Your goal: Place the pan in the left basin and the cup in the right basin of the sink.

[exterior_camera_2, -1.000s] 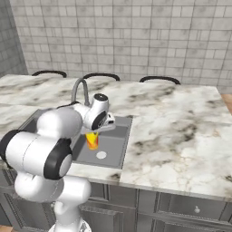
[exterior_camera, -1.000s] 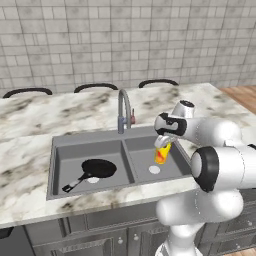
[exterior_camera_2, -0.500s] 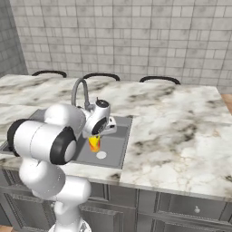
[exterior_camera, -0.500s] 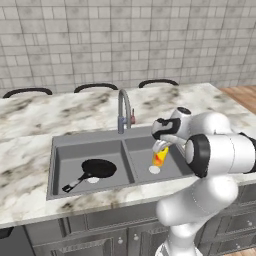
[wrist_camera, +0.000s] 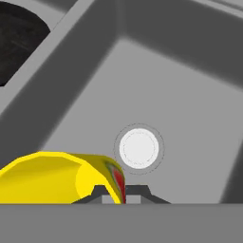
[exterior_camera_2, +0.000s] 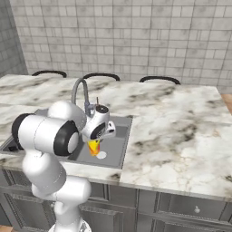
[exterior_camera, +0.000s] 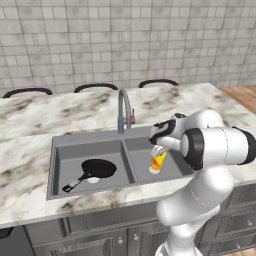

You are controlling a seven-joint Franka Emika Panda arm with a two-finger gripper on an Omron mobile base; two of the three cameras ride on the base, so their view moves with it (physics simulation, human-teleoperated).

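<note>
pan already sitting in left basin of sink, so we're halfway. gripper clamped on cup, hanging over right basin, just needs setting down.

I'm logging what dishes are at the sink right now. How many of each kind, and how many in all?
Pans: 1, the pan, lying in the left basin.
Cups: 1, the cup, held by the claw over the right basin.
Total: 2
</note>
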